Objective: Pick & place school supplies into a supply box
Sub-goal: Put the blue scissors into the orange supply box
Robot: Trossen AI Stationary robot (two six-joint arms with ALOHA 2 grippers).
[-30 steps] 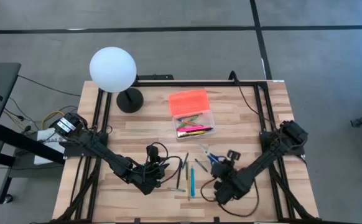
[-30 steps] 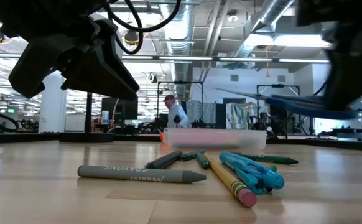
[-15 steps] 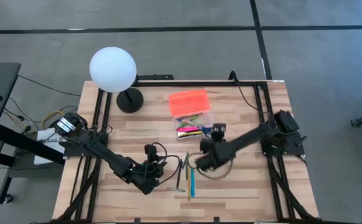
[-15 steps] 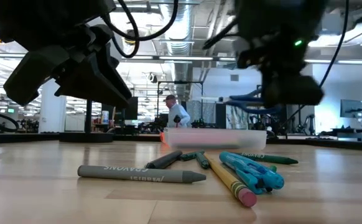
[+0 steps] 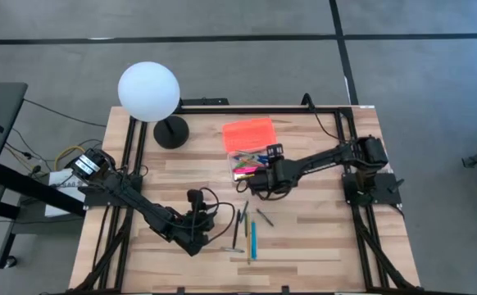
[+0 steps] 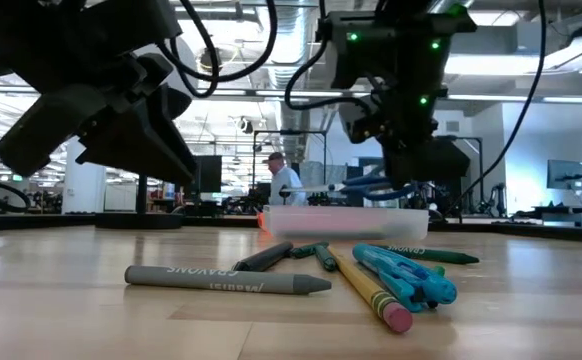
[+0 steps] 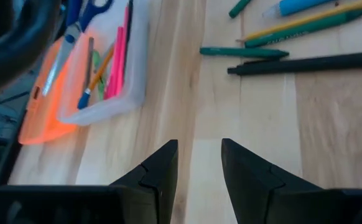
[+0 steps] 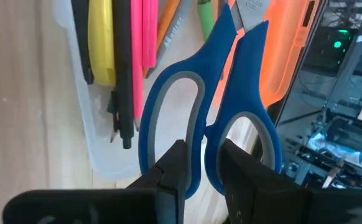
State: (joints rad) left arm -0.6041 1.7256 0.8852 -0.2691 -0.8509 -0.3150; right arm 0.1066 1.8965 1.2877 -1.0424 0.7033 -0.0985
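The supply box (image 5: 240,163) is a clear tray that rests on the table at the far middle, its orange lid (image 5: 248,133) open behind it. Yellow, pink and black pens (image 8: 116,56) lie inside. Just above the tray's right part, my right gripper (image 5: 263,176) is shut on the blue-handled scissors (image 8: 199,93). Several pens, a crayon and a pencil (image 5: 247,225) lie loose on the wood nearer the front edge. My left gripper (image 7: 198,155) stands open over bare wood, left of those pens, with nothing between its fingers. My right gripper pinches the scissors by their handle, where the inner sides of the two finger rings (image 8: 207,140) meet, between its two fingers. The fingers slant down from the table's right side. The scissors are lifted clear above the open tray, blades pointing away toward the orange lid.
A white globe lamp (image 5: 148,92) on a black base stands at the far left. In the low view a grey crayon (image 6: 226,280), a yellow pencil (image 6: 366,290) and a blue pen (image 6: 406,275) lie near the front. A black frame (image 5: 337,115) runs along the table's far and side edges.
My right gripper has swung from the table's near right area toward the far edge and the left, rolling its wrist as it went, and now hangs over the supply box. It has carried the scissors along, clear of the table.
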